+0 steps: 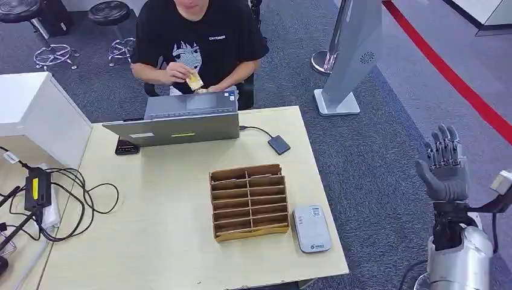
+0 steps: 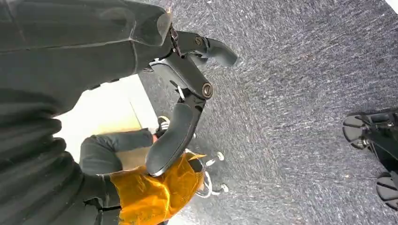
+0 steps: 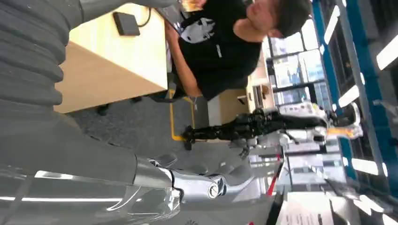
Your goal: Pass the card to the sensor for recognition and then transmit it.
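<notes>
The slotted wooden rack (image 1: 249, 203) sits empty beside the sensor (image 1: 311, 228) — right hand (image 1: 445, 164) raised, fingers spread, holding nothing; left hand (image 2: 180, 101) likewise.

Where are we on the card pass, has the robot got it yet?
Nothing looks done yet. The card is in the person's hands behind the laptop. The right hand is raised beside the table, open and holding nothing; the left hand hangs over the carpet, also holding nothing. Left: take the card, present it at the sensor, which I'd guess is the grey reader by the wooden rack, then pass it on.
</notes>
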You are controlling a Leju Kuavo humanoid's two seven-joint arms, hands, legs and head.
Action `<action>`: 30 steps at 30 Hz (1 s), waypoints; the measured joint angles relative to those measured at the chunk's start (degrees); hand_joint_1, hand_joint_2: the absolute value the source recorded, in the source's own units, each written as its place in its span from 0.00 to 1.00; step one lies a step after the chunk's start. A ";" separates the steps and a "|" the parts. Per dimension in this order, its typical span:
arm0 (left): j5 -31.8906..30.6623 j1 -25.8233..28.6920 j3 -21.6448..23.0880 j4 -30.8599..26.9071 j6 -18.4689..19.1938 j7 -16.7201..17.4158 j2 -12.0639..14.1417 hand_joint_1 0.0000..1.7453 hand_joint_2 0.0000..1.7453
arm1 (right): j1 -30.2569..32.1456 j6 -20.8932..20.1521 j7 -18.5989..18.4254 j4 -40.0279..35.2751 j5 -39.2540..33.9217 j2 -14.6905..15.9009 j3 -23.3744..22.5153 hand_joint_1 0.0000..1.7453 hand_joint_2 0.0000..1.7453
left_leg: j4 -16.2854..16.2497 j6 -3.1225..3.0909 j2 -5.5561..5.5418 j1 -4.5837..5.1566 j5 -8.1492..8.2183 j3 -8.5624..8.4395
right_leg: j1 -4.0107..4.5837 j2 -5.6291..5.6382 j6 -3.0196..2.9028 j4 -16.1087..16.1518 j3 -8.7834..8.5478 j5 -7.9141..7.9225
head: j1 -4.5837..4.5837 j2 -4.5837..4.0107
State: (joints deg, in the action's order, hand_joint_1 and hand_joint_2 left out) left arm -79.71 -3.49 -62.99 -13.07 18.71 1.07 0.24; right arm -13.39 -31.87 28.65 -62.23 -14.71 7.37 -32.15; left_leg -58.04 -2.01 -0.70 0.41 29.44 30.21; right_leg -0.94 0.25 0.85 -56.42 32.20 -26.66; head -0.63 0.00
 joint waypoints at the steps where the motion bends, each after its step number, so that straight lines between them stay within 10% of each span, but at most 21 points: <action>1: 0.00 0.01 0.00 0.00 0.00 0.00 0.00 0.00 1.00 | -0.02 0.45 0.00 -0.26 0.54 0.00 0.52 0.00 1.00 | 0.00 -0.01 -0.07 0.00 0.00 0.03 | -0.01 -0.07 0.00 0.00 -0.02 0.00 | 0.02 0.00; 30: -4.15 -1.88 1.03 0.04 0.66 0.11 -0.04 0.00 1.00 | -22.57 26.80 -12.18 10.32 35.24 -3.87 32.70 0.00 1.00 | 0.00 0.00 -0.08 -0.01 -0.09 0.02 | 0.00 -0.05 -0.01 -0.08 -0.02 0.02 | 0.02 0.00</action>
State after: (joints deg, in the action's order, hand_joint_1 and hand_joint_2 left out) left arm -83.87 -5.37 -61.96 -13.03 19.37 1.18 0.20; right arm -35.96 -5.07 16.48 -51.91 20.53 3.50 0.55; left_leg -58.04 -2.01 -0.78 0.39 29.35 30.23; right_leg -0.94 0.20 0.84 -56.50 32.17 -26.64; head -0.61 0.00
